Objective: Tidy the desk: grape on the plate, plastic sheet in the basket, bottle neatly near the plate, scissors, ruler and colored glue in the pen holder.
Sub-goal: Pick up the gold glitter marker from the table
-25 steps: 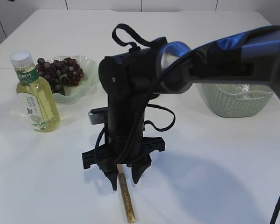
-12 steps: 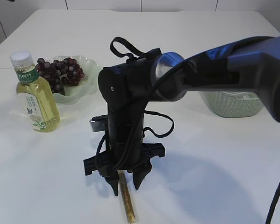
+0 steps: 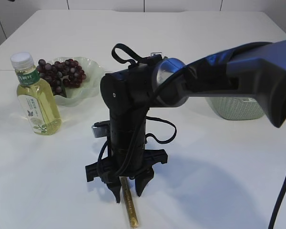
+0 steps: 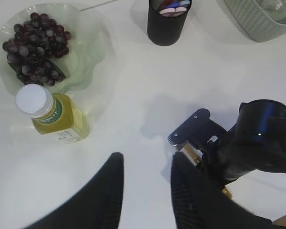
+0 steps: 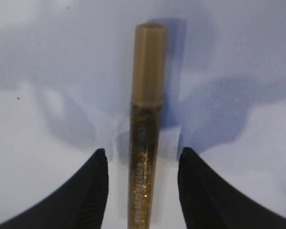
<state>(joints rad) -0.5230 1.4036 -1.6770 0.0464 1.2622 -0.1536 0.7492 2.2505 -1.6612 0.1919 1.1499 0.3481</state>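
Straddling the colored glue (image 3: 129,202), the right gripper (image 3: 128,187) is held open on the tabletop (image 3: 214,191) for a pinch across its width. Left gripper (image 4: 145,188) is kept open, empty, pen holder (image 4: 168,21) far ahead. Glue centred between right fingertips (image 5: 96,164), untouched.
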